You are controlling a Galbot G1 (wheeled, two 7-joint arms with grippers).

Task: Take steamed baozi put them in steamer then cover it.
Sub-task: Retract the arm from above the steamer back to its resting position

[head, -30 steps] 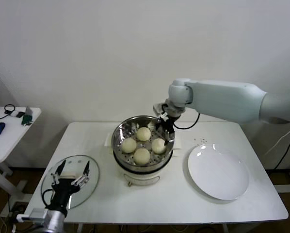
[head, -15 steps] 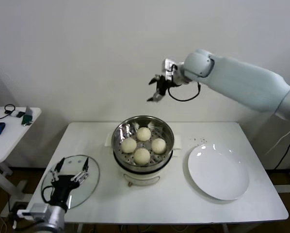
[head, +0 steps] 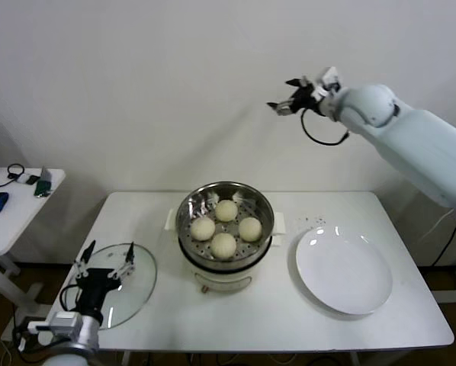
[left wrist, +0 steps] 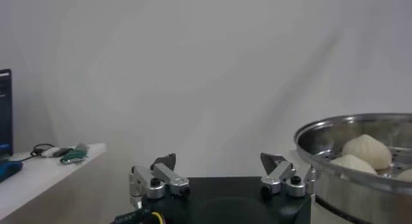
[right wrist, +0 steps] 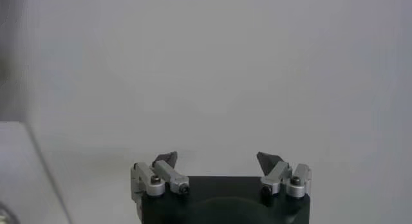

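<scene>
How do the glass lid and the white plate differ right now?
The glass lid is clear and lies at the table's left front corner under the open left gripper; the white plate is opaque, larger and lies bare right of the steamer. Both are round and flat.

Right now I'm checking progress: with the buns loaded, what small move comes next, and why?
Probably lower the open left pincer onto the cover: all four baozi sit in the steamer, which stands uncovered, and the right pincer is high above, empty.

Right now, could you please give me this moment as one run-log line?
buns: four in steamer | lid: on table, off pot | left gripper: open above lid | right gripper: open, raised, empty | plate: empty
</scene>
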